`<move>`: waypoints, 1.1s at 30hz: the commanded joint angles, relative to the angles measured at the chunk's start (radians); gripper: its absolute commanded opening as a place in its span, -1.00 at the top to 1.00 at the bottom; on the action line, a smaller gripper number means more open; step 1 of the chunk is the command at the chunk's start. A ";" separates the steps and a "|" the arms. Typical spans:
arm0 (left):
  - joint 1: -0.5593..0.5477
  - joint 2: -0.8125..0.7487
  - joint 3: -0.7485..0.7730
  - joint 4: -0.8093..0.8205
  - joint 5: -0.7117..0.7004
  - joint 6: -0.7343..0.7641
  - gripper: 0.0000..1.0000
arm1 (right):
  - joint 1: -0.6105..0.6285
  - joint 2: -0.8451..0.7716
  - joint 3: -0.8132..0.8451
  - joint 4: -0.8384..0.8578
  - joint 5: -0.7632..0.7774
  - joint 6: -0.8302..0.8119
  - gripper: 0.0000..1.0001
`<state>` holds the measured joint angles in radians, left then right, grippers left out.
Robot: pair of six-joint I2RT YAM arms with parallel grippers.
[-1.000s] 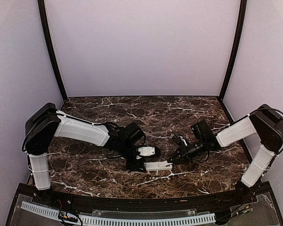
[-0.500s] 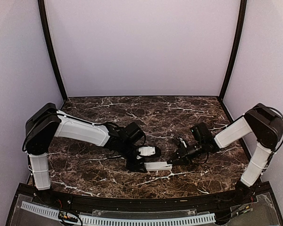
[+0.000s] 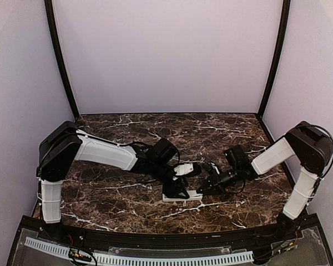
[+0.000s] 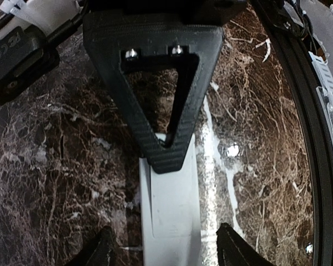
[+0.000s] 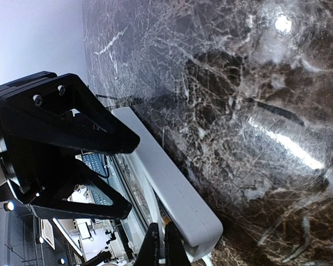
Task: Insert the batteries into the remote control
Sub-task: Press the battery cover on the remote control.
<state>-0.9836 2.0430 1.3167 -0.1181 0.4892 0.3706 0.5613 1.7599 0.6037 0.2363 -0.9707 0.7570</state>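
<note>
The remote control (image 3: 183, 196) is a slim white bar lying flat on the marble near the table's front middle. In the left wrist view its plain back (image 4: 169, 216) faces up. My left gripper (image 3: 177, 188) hangs over it, open, and its fingertips (image 4: 97, 252) stand either side of the bar without touching it. My right gripper (image 3: 202, 190) is shut, with its tip on the remote's right end (image 5: 177, 194). From the left wrist it shows as a black triangle (image 4: 161, 100). No batteries show in any view.
A black raised rail (image 3: 166, 238) runs along the table's near edge, close in front of the remote. Pale walls with black corner posts (image 3: 61, 61) close off the back and sides. Dark marble (image 3: 172, 133) stretches behind both arms.
My left arm has swung right along the remote and its jaws have spread wider. The right gripper stays shut at the remote's right end, hardly moved.
</note>
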 commanded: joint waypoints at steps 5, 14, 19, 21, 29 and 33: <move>0.004 0.047 0.032 0.074 0.101 -0.007 -0.17 | 0.021 0.039 0.008 -0.024 0.047 -0.044 1.00; -0.014 0.071 0.038 0.077 0.073 0.009 -0.04 | 0.020 0.046 0.019 -0.022 0.050 -0.054 1.00; -0.025 0.080 0.039 0.085 0.040 0.005 0.17 | 0.021 0.041 0.017 -0.023 0.056 -0.060 1.00; -0.029 0.082 0.039 0.085 0.031 0.008 0.18 | 0.021 0.038 0.016 -0.026 0.062 -0.063 1.00; -0.039 0.088 0.036 0.084 0.012 0.027 0.43 | 0.021 0.032 0.019 -0.031 0.072 -0.077 1.00; -0.041 0.089 0.036 0.081 0.006 0.033 0.59 | 0.020 0.022 0.024 -0.047 0.080 -0.082 1.00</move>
<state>-1.0092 2.1170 1.3415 -0.0311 0.5117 0.3729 0.5598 1.7687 0.6117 0.2268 -0.9733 0.6975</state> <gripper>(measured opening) 0.350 0.009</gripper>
